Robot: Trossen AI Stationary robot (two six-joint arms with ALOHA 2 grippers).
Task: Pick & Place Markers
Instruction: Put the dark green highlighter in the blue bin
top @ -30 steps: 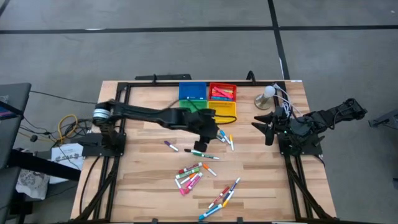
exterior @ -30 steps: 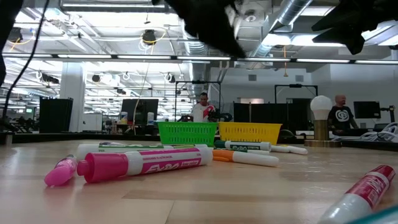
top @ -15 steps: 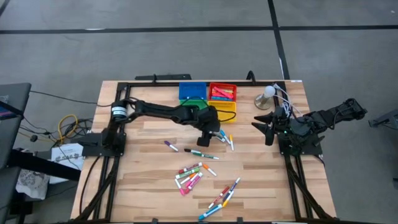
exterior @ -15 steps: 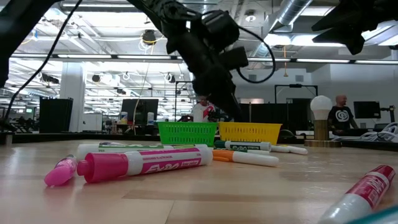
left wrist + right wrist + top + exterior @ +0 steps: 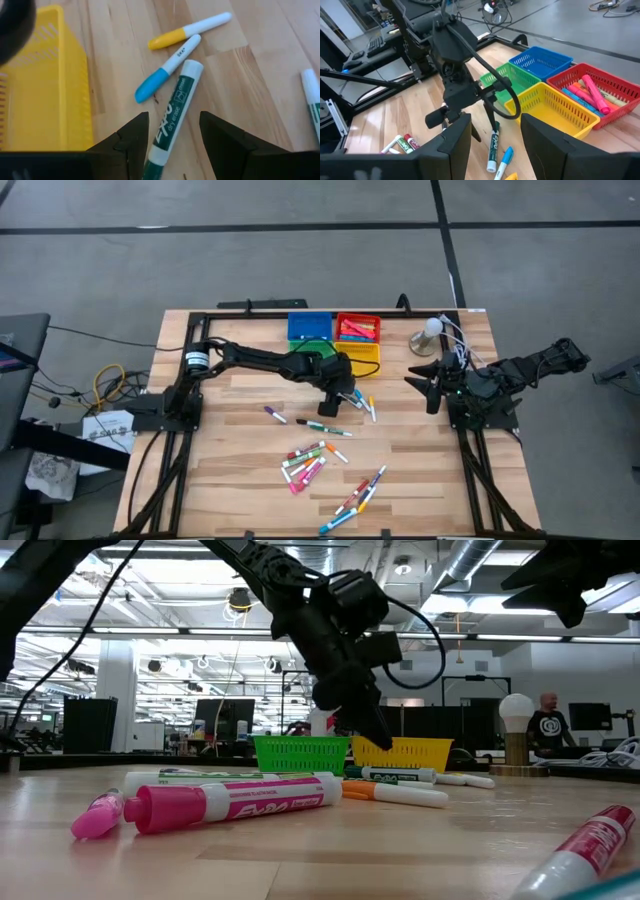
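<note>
**Left wrist view: you're lined up on the green marker, watch its neighbours**

Left wrist view is showing your left gripper (image 5: 172,145) hanging right over a green-capped marker (image 5: 172,120), fingers parted and sitting either side of the barrel, holding nothing yet. That marker is lying flat on the table (image 5: 420,470) just beside the yellow tray (image 5: 362,355), on its near side.

Here's what I'd worry about. A blue-capped marker (image 5: 165,70) is lying touching or nearly touching the far end of the green one, with a yellow-capped marker (image 5: 190,31) just past it. If you're coming down slightly off, a finger is probably knocking the barrel and rolling it, or nudging the blue one along with it. You're also gripping near one end, so it could be tilting in the fingers when you're lifting. The yellow tray's wall is close too, so clipping it is possible.

Your right gripper (image 5: 424,385) is waiting well off to the far side of the yellow tray, fingers apart and empty. The rest of the markers (image 5: 305,463) are scattered further out from the tray.
</note>
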